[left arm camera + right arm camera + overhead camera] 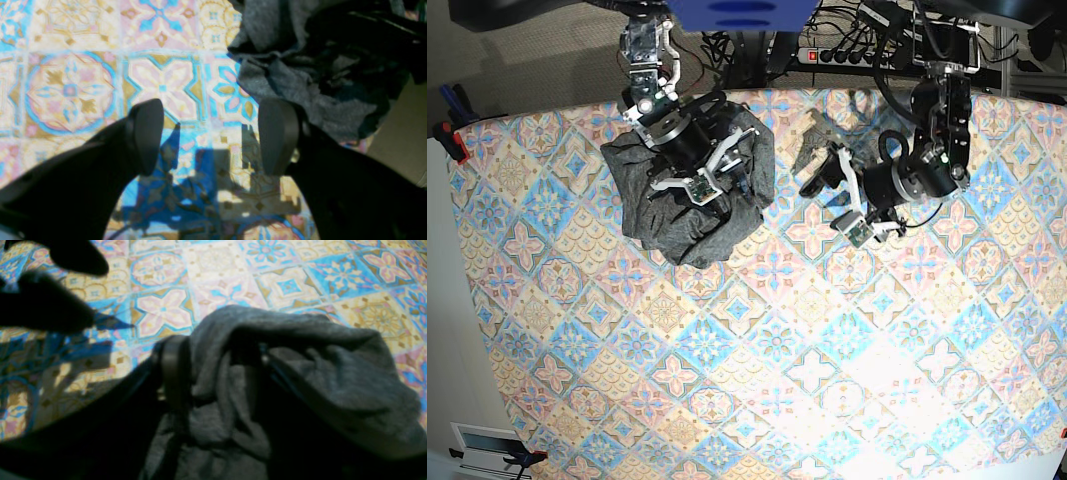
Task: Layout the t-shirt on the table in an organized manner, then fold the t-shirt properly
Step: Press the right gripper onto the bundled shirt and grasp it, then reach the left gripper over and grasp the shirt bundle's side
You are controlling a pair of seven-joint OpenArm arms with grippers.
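The t-shirt point(689, 195) is lying bunched in a wrinkled heap on the table point(757, 400), near the far edge and toward the corner on the right arm's side. It is not spread out; folds are piling over one another and no sleeve can be told apart.

The right jaws point(727, 165) are held up over roughly the middle of the heap. In the right wrist view they are standing partly apart with grey cloth bulging between them and draping over one finger point(175, 366); whether they are actually gripping the cloth cannot be told.

The left jaws point(820, 176) are hanging over bare patterned cloth near the far edge, just beside the heap and apart from it. In the left wrist view they are spread wide, with nothing between the fingers point(146, 133) but the tile pattern and their own shadow; the shirt's edge is lying beyond one fingertip.
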